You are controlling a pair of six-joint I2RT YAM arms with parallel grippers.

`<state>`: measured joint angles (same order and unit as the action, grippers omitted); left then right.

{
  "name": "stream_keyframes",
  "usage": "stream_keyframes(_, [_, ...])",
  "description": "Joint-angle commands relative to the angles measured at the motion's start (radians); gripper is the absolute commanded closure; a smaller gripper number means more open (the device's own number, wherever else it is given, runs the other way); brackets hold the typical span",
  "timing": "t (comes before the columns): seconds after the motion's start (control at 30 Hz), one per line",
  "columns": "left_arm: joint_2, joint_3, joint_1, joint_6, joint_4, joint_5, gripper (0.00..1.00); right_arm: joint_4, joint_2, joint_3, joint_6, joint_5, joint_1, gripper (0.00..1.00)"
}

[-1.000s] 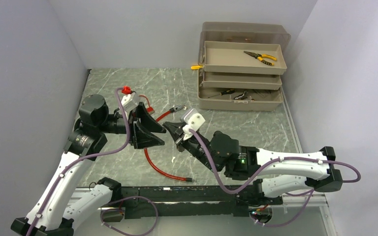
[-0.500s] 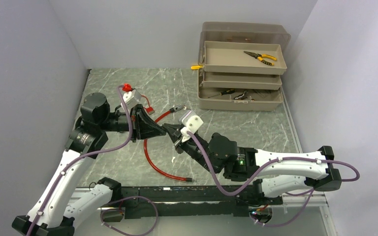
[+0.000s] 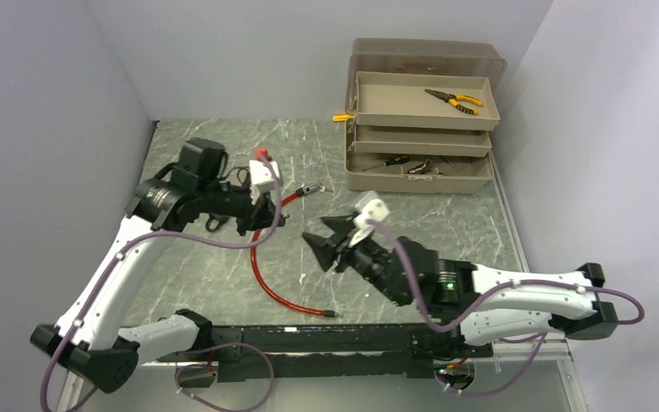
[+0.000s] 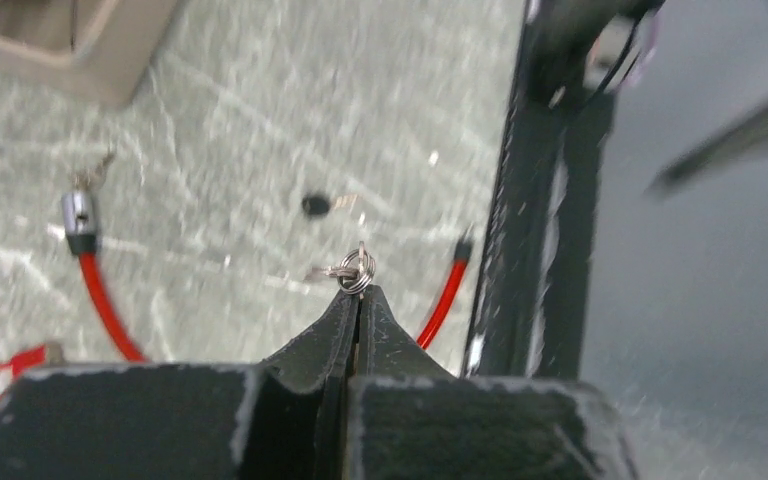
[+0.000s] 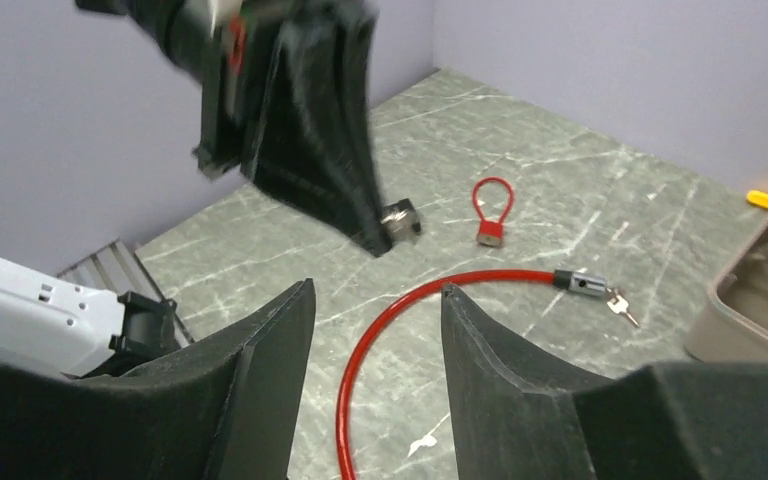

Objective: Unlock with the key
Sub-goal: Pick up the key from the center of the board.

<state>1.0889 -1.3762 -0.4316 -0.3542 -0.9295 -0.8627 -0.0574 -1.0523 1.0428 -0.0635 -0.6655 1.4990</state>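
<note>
Handover just done: a second ago both pincers met nose to nose over the middle of the tabletop [image 3: 455, 219], now they are apart. The left pincer [image 4: 358, 298] has snapped closed and moved a little toward the back, carrying the key ring [image 4: 356, 270] pinched at its very fingertips. The right pincer [image 5: 375, 300] has let go, jaws standing apart with nothing between them, and has drawn back to the right. So the key has changed arms, and as I judge it the left arm will do the unlocking. Transfer looks finished, insertion not yet begun. Key ring: small silver split ring, held in the air above the tabletop. A thin silver piece sticks out to one side, likely the key blade, too blurred to be sure. In the right wrist view the same metal bit glints at the left pincer's tip. Lock: red cable [image 3: 262, 279] curves across the tabletop, its silver lock head [image 3: 309, 190] lying near the left pincer, not touching it. Something small and metal hangs off that head, cannot tell if it is another key. A small red padlock [image 5: 490, 215] with a loop lies on the tabletop just beyond the cable. Toolbox [image 3: 420, 129] at the back right, well apart, not involved. The hold on the ring is thin, so it may twist when pushed.
</note>
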Motion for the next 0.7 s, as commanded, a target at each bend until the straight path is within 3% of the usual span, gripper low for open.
stream_keyframes(0.0, [0.058,-0.056,-0.091,-0.401,-0.315,0.286,1.00,0.052,0.181,-0.057,-0.137,-0.023,-0.065,0.47])
stream_keyframes(0.17, [0.104,-0.103,-0.352,-0.633,-0.463,0.623,1.00,0.108,0.295,-0.114,-0.208,0.072,-0.223,0.47])
stream_keyframes(0.3, [0.082,-0.017,-0.605,-0.775,-0.490,0.981,1.00,0.142,0.295,-0.118,-0.253,0.127,-0.337,0.46])
stream_keyframes(0.4, [0.090,-0.013,-0.644,-0.820,-0.479,1.078,1.00,0.177,0.274,-0.103,-0.288,0.145,-0.403,0.46])
stream_keyframes(0.5, [0.018,0.073,-0.708,-0.956,-0.422,1.208,1.00,0.215,0.266,-0.080,-0.296,0.165,-0.460,0.45])
stream_keyframes(0.57, [-0.033,0.098,-0.728,-1.031,-0.372,1.200,1.00,0.200,0.270,-0.084,-0.291,0.236,-0.497,0.43])
stream_keyframes(0.67, [-0.018,0.065,-0.734,-1.027,-0.390,1.189,1.00,0.171,0.248,-0.100,-0.291,0.362,-0.534,0.38])
